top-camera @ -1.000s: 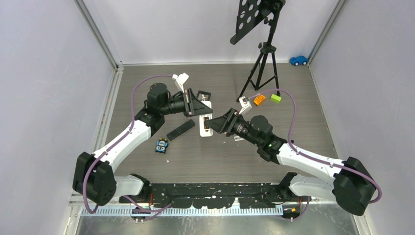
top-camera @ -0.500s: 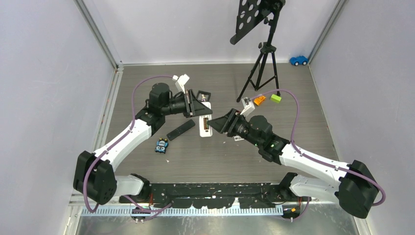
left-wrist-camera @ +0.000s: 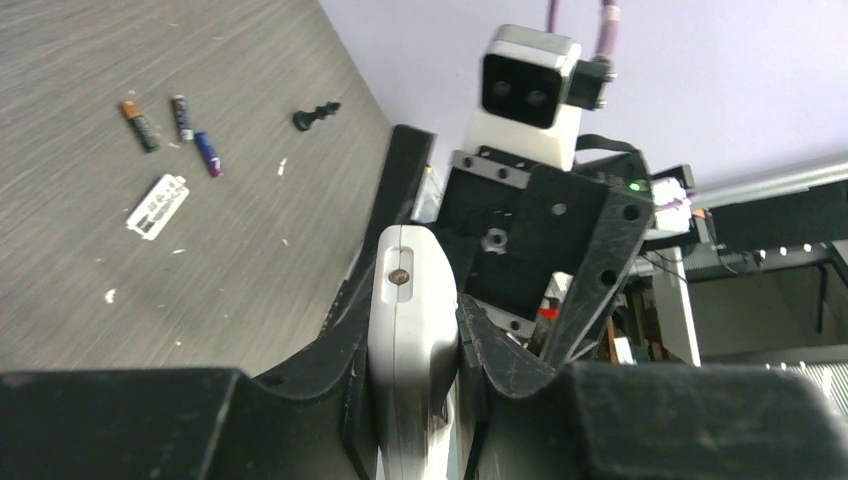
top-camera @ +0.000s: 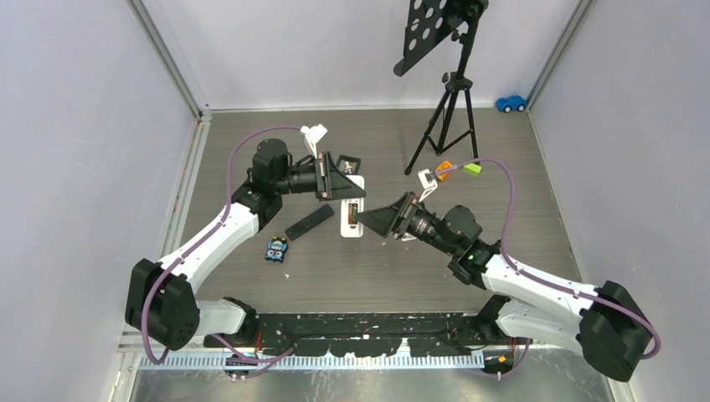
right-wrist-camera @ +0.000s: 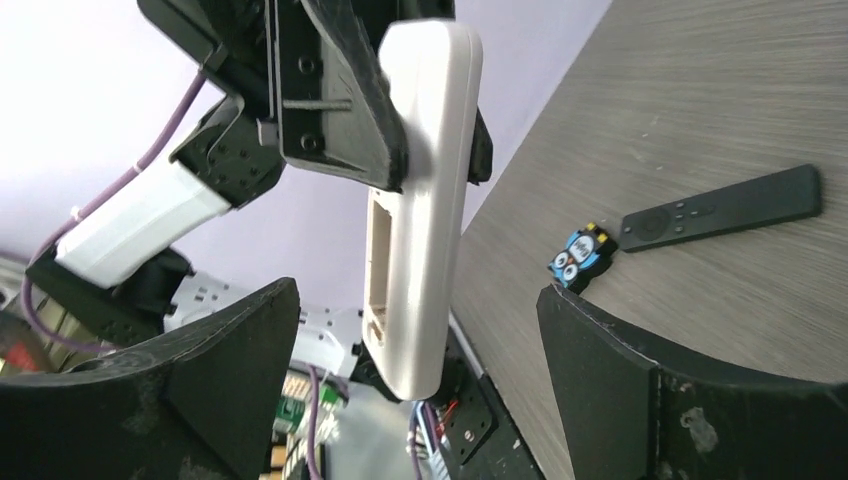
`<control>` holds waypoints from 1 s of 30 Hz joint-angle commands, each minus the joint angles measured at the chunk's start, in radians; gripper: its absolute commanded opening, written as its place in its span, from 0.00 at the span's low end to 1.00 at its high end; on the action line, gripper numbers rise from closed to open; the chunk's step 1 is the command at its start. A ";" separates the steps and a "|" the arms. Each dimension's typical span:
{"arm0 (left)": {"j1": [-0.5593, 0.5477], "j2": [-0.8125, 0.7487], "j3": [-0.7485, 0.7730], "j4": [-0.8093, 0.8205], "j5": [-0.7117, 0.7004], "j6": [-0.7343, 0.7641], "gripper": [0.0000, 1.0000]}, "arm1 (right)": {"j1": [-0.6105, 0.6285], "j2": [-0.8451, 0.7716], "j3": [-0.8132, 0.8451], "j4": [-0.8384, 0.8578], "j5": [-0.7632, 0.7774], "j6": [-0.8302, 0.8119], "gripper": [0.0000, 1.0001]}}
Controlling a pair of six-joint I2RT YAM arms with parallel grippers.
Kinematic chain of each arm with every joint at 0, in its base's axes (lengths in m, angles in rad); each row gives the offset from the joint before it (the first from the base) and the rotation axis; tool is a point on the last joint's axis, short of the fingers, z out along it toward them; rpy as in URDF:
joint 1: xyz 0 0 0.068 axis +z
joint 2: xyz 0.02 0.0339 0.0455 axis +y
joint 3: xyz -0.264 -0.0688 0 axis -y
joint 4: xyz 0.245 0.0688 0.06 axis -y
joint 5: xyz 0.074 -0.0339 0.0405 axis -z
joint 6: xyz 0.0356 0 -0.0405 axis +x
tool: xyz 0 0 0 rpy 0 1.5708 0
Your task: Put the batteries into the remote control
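Above the table [top-camera: 251,142], top cam: L arm extends from the left, left gripper [top-camera: 348,191] clamped on the white remote [top-camera: 352,216], which is held off the surface at about mid-table. R arm extends from the right; right gripper [top-camera: 369,219] is just beside the remote's right edge, jaws spread, nothing between them. Black remote [top-camera: 309,222] lies flat just left of the white one, owl toy [top-camera: 277,249] nearer and further left. Tripod [top-camera: 452,109] stands far right, with an orange block [top-camera: 445,167] and a green block [top-camera: 472,168] near its feet; blue toy car [top-camera: 511,103] is in the far right corner. Batteries not made out from here. L wrist cam: fingers [left-wrist-camera: 400,200] pressed on both long sides of the white remote [left-wrist-camera: 413,330], seen end-on. On the table beyond it lie three batteries [left-wrist-camera: 181,118], loose, close together but not touching. White cover [left-wrist-camera: 159,206] lies just beside them, black knob-like piece [left-wrist-camera: 315,115] further right. R wrist cam: right gripper [right-wrist-camera: 415,295] fingers wide apart, one on each side of the frame, empty. White remote [right-wrist-camera: 420,200] hangs tilted between them, not touching either, its upper end pinched in the left gripper [right-wrist-camera: 340,90]. Battery bay [right-wrist-camera: 380,250] faces left, seen at a steep slant, uncovered; its contents cannot be told. Black remote [right-wrist-camera: 720,208] and owl toy [right-wrist-camera: 578,258] lie on the table behind.
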 commanded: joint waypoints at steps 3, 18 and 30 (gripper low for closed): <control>-0.001 -0.035 0.021 0.213 0.096 -0.142 0.00 | -0.002 0.131 0.051 0.265 -0.212 0.036 0.89; 0.004 -0.078 0.016 0.222 0.067 -0.156 0.48 | -0.009 0.224 0.086 0.386 -0.290 0.148 0.29; 0.028 -0.074 0.021 0.223 0.071 -0.168 0.37 | -0.032 0.255 0.096 0.452 -0.367 0.216 0.28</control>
